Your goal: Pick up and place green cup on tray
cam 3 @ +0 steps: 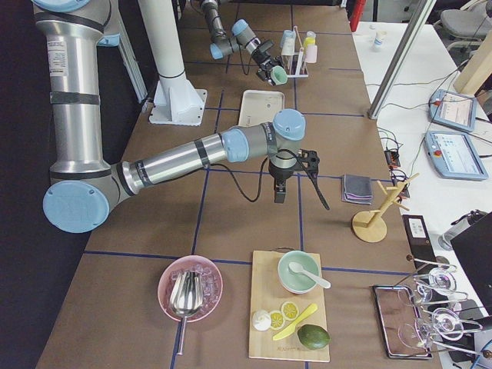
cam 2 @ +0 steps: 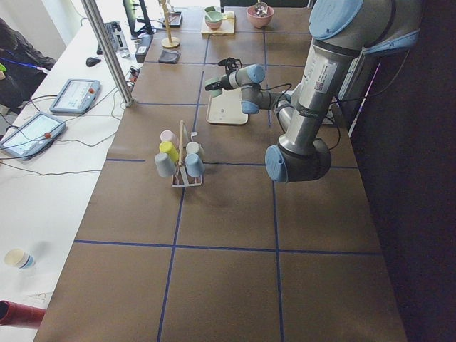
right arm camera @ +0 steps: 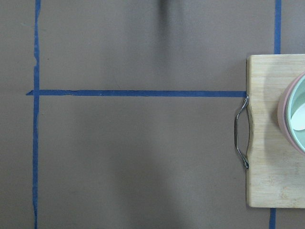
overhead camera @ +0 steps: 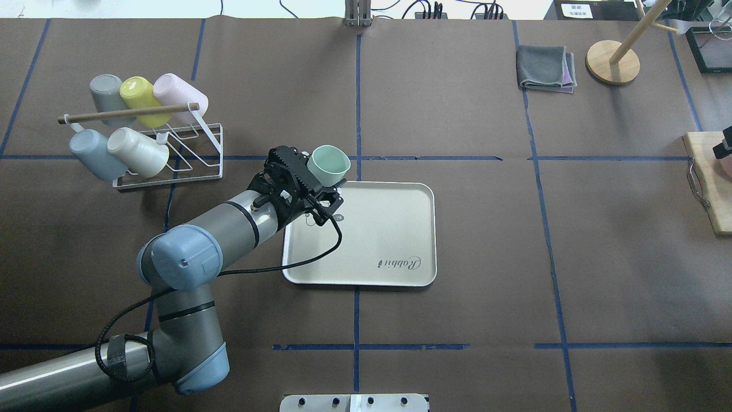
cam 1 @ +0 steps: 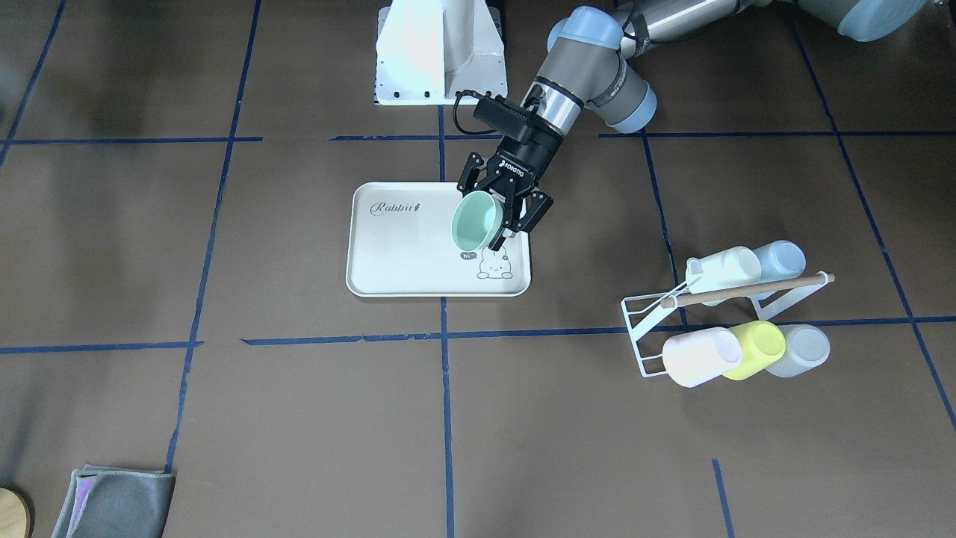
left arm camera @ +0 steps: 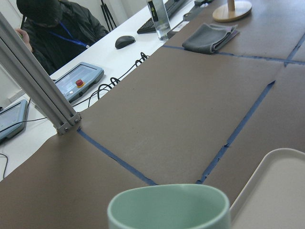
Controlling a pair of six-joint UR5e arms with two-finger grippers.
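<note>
The mint-green cup (cam 1: 473, 222) is gripped in my left gripper (cam 1: 493, 213), which is shut on it. The cup is tilted on its side with its open mouth pointing away from the robot. It hangs above the cream "Rabbit" tray (cam 1: 403, 258), over the tray's bunny corner. In the overhead view the cup (overhead camera: 330, 164) and left gripper (overhead camera: 319, 178) sit at the far left corner of the tray (overhead camera: 394, 229). The left wrist view shows the cup's rim (left arm camera: 169, 206) and a tray corner (left arm camera: 279, 188). My right gripper (cam 3: 280, 196) hangs far off; it is open and empty.
A white wire rack (overhead camera: 171, 154) with several pastel cups lying in it stands to the left of the tray. A grey cloth (overhead camera: 546, 68) and a wooden stand (overhead camera: 612, 60) lie far right. A wooden board (right arm camera: 271, 133) lies below the right wrist.
</note>
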